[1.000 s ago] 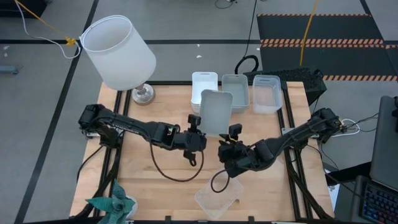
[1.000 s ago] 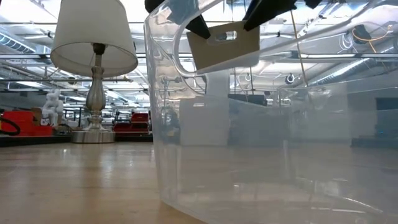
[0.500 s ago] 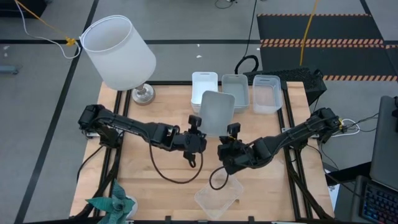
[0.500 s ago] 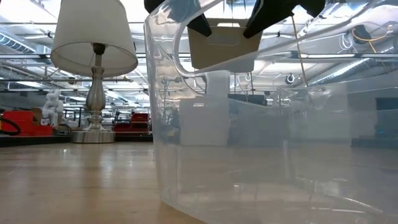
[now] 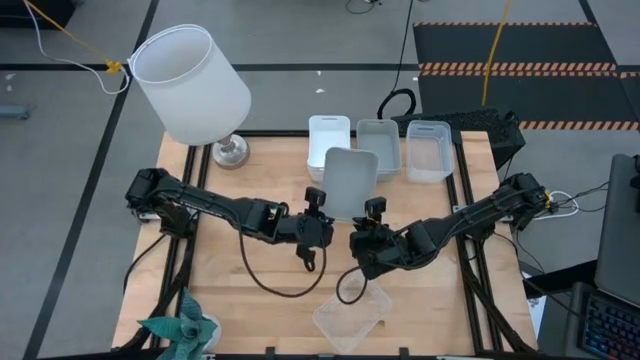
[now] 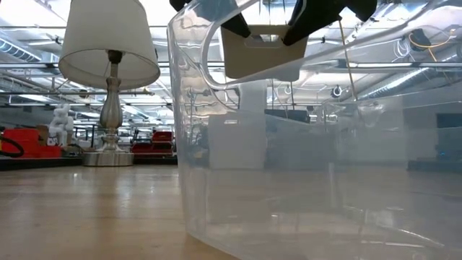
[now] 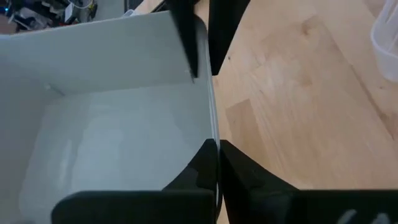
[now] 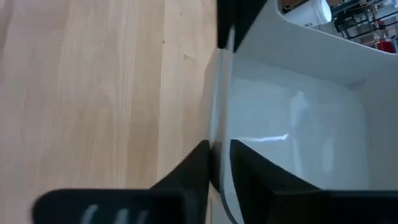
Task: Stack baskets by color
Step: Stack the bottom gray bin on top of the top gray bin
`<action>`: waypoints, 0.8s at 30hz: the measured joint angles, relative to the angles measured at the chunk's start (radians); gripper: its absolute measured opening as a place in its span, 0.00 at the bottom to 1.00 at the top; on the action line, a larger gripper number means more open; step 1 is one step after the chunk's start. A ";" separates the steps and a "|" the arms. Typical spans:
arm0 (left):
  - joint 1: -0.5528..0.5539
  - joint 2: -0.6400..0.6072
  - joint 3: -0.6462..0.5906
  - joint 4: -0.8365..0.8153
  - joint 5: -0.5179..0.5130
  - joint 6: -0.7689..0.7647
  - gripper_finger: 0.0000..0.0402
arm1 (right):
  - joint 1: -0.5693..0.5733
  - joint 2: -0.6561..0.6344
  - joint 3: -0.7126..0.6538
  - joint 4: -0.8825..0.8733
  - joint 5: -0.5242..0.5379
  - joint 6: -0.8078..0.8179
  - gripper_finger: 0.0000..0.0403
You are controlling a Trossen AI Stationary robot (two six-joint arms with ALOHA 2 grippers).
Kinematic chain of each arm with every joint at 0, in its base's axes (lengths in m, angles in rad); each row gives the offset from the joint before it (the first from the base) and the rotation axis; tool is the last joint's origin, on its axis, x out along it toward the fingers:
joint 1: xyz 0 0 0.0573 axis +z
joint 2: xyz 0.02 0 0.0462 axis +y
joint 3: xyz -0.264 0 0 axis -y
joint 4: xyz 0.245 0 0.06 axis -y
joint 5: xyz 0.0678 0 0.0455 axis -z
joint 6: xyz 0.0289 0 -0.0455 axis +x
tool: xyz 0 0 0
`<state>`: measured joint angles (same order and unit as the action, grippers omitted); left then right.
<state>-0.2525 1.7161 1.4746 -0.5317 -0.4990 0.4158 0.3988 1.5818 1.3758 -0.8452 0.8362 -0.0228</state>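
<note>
Both arms meet at mid-table on one grey basket (image 5: 349,180), held up off the wooden table (image 5: 220,290). The left gripper (image 5: 316,197) pinches its near edge from one side, jaws clamped tight on the wall. The right gripper (image 5: 375,209) has its jaws narrowly parted around the other end of the same wall. Behind sit white (image 5: 328,135), grey (image 5: 378,142) and clear (image 5: 429,148) baskets; another clear basket (image 5: 352,318) lies at the front.

A wooden table (image 5: 260,300) carries baskets (image 5: 378,142) and a lamp (image 5: 231,152).
</note>
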 joint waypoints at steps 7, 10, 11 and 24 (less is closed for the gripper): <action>-0.003 0.000 0.000 0.039 0.006 -0.081 0.18 | -0.001 -0.004 -0.001 -0.028 -0.002 -0.024 0.03; -0.010 0.000 0.000 0.038 0.003 -0.128 0.31 | -0.004 -0.016 -0.001 -0.064 -0.018 -0.042 0.01; -0.016 0.000 0.000 0.036 -0.008 -0.139 0.35 | -0.006 -0.025 -0.001 -0.081 -0.035 -0.046 0.01; -0.153 -0.066 0.001 -0.098 -0.025 -0.376 0.51 | -0.088 -0.212 -0.001 -0.239 -0.176 -0.212 0.00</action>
<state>-0.4059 1.6505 1.4754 -0.6298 -0.5236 0.0400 0.3112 1.3698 1.3746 -1.0846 0.6605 -0.2352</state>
